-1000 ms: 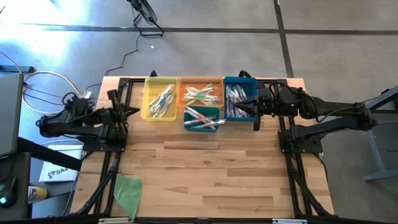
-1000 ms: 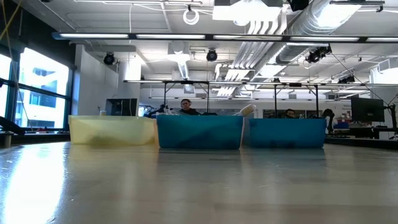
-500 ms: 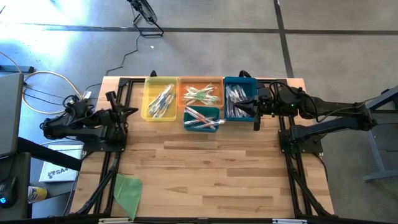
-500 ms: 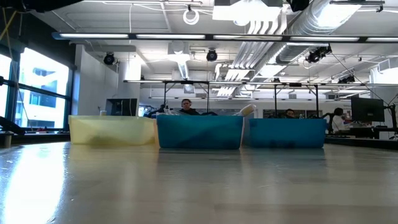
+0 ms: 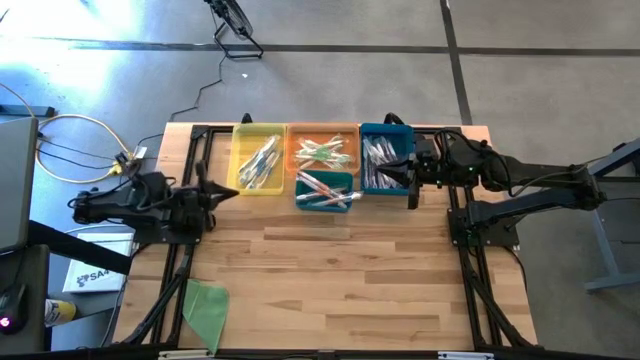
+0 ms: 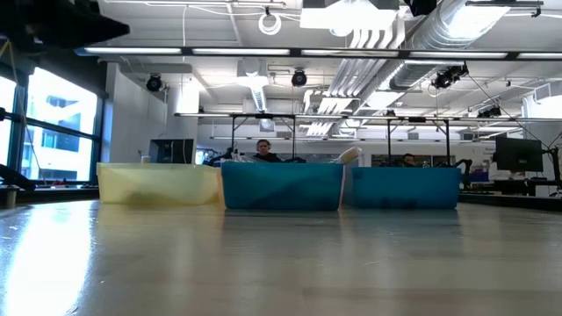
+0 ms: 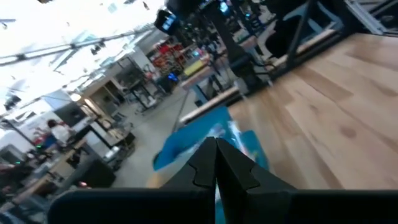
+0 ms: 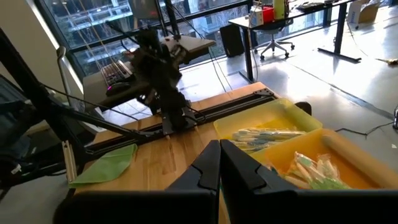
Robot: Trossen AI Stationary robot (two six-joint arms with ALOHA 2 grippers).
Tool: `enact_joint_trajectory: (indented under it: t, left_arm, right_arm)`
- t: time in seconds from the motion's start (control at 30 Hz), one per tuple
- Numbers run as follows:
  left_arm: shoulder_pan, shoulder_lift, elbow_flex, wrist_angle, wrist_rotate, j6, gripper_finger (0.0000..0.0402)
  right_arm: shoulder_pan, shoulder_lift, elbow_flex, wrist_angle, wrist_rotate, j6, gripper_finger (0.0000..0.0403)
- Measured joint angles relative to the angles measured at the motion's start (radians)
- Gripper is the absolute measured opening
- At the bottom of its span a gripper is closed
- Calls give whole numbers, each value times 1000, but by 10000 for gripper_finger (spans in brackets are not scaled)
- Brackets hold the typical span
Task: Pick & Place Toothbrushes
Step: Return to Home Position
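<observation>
Along the upper edge of the desk [image 5: 330, 262], the toothbrushes [image 5: 322, 152] lay in a yellow bin [image 5: 240, 170], an orange bin [image 5: 293, 150], a small teal bin [image 5: 325, 177] and a blue bin [image 5: 366, 160]. The left gripper [image 5: 230, 193], fingers pressed together and empty, pointed at the yellow bin's lower-left corner. The right gripper [image 5: 411, 182], fingers likewise together, sat over the blue bin. A green cloth [image 5: 205, 308] lay at lower left.

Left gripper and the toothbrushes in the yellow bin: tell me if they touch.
Apart. The high view shows the left gripper outside the yellow bin, by its corner, while the toothbrushes lie inside.
</observation>
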Motion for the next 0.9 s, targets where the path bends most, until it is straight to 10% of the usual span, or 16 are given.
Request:
enact_joint_trajectory:
  t: [0.37,0.9]
  left_arm:
    - [0,0,-206,210,208,-2,0]
    - [0,14,-271,159,191,-31,0]
  right_arm:
    - [-1,0,0,-8,6,99,3]
    - [0,0,0,-16,17,148,3]
